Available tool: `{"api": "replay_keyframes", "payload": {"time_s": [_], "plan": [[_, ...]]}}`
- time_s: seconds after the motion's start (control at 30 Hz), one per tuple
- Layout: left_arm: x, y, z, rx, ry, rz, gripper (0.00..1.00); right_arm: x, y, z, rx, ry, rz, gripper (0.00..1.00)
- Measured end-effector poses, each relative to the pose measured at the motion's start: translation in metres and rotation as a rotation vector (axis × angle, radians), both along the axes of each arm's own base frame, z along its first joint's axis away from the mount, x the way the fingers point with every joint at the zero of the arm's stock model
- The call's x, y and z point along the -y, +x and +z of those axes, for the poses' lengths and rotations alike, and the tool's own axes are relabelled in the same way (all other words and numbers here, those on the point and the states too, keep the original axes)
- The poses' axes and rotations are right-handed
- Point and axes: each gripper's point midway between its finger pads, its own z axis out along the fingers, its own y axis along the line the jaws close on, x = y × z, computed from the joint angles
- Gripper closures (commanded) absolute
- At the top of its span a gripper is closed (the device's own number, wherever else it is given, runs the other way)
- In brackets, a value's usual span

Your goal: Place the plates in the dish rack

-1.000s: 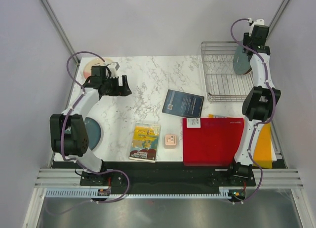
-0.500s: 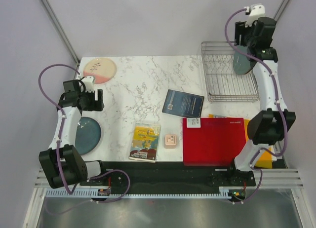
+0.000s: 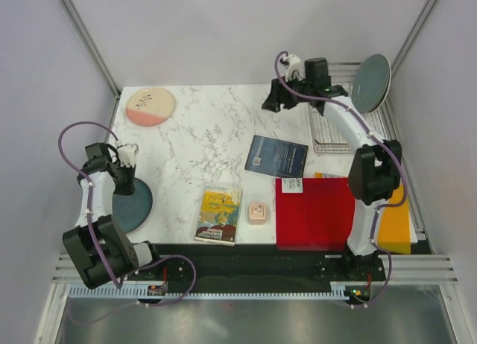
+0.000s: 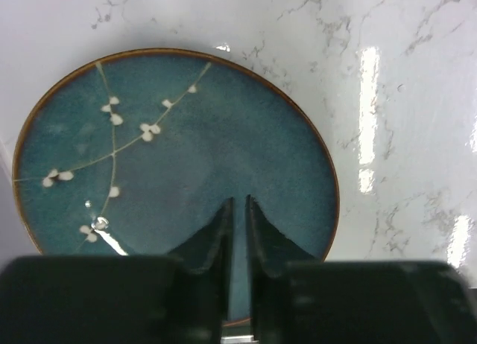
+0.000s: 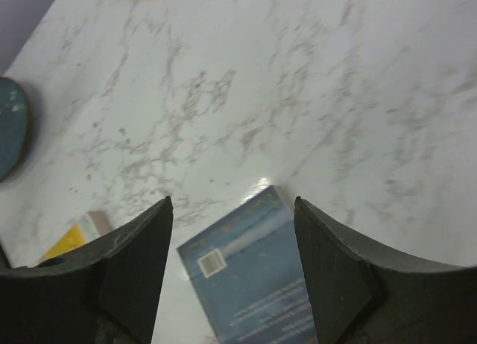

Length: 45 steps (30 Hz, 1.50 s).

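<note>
Teal plate [image 4: 186, 165] shows white sprigs at left wrist, not overhead.

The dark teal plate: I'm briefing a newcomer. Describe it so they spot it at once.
On the white marble table, look at the near left edge, under the left gripper. The dark teal plate lies flat there. Unlike the cream-and-pink plate in the far left corner, it is blue-green with a brown rim and white blossom sprigs.
</note>
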Motion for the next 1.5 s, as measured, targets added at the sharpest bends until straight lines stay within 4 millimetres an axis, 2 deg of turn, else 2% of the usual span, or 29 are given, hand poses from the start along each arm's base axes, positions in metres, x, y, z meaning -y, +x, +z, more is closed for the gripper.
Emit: {"api": "replay_keyframes", "payload": {"time_s": [0.07,0.1,0.17,0.2,0.23,0.27,0.37,0.43,0.5,0.6,0.73,0.8,0.97,1.17,1.2,1.23,1.27,1.3,1.37,1.5], "plan": [[-0.002,-0.003,0.003,0.012,0.008,0.007,0.55,-0.036,-0.011,-0.038,-0.143,0.06,0.095,0.28],[-0.004,-0.003,0.007,0.029,0.016,0.009,0.45,-0.056,-0.018,-0.056,-0.205,0.081,0.14,0.28],[-0.006,-0.002,0.018,0.071,0.035,0.017,0.33,-0.091,-0.03,-0.087,-0.321,0.114,0.203,0.28],[-0.007,-0.001,0.026,0.097,0.046,0.02,0.18,-0.121,-0.044,-0.098,-0.361,0.125,0.259,0.29],[-0.008,0.001,0.034,0.123,0.057,0.023,0.15,-0.147,-0.055,-0.109,-0.405,0.142,0.305,0.29],[-0.009,0.003,0.042,0.148,0.066,0.026,0.0,-0.174,-0.067,-0.12,-0.444,0.159,0.353,0.29],[-0.015,0.019,0.083,0.262,0.092,0.057,0.0,-0.247,-0.105,-0.141,-0.544,0.231,0.468,0.27],[-0.018,0.03,0.117,0.356,0.113,0.082,0.0,-0.285,-0.133,-0.15,-0.599,0.271,0.529,0.24],[-0.019,0.036,0.151,0.45,0.129,0.106,0.0,-0.312,-0.151,-0.157,-0.635,0.297,0.568,0.23],[-0.018,0.037,0.185,0.541,0.134,0.135,0.0,-0.347,-0.174,-0.165,-0.665,0.34,0.612,0.22],[-0.014,0.033,0.206,0.587,0.118,0.166,0.0,-0.38,-0.199,-0.177,-0.702,0.378,0.643,0.23],[-0.011,0.028,0.207,0.58,0.104,0.178,0.0,-0.392,-0.21,-0.186,-0.725,0.389,0.642,0.23],[0.004,0.018,0.206,0.561,0.063,0.181,0.0,-0.418,-0.229,-0.184,-0.703,0.415,0.636,0.27],[0.021,0.015,0.209,0.57,0.025,0.159,0.0,-0.448,-0.246,-0.19,-0.672,0.444,0.604,0.43],[0.023,0.014,0.21,0.573,0.021,0.16,0.0,-0.452,-0.248,-0.192,-0.671,0.448,0.591,0.55],[0.024,0.014,0.211,0.575,0.017,0.16,0.0,-0.455,-0.248,-0.192,-0.667,0.451,0.578,0.63],[0.025,0.014,0.211,0.576,0.013,0.161,0.0,-0.457,-0.248,-0.194,-0.659,0.451,0.567,0.77],[0.026,0.013,0.211,0.577,0.01,0.163,0.0,-0.458,-0.248,-0.2,-0.669,0.442,0.539,1.0],[0.027,0.012,0.212,0.581,0.005,0.168,0.0,-0.459,-0.246,-0.206,-0.698,0.445,0.499,1.0],[0.028,0.011,0.213,0.585,-0.007,0.181,0.0,-0.458,-0.247,-0.205,-0.696,0.446,0.512,1.0]]}}
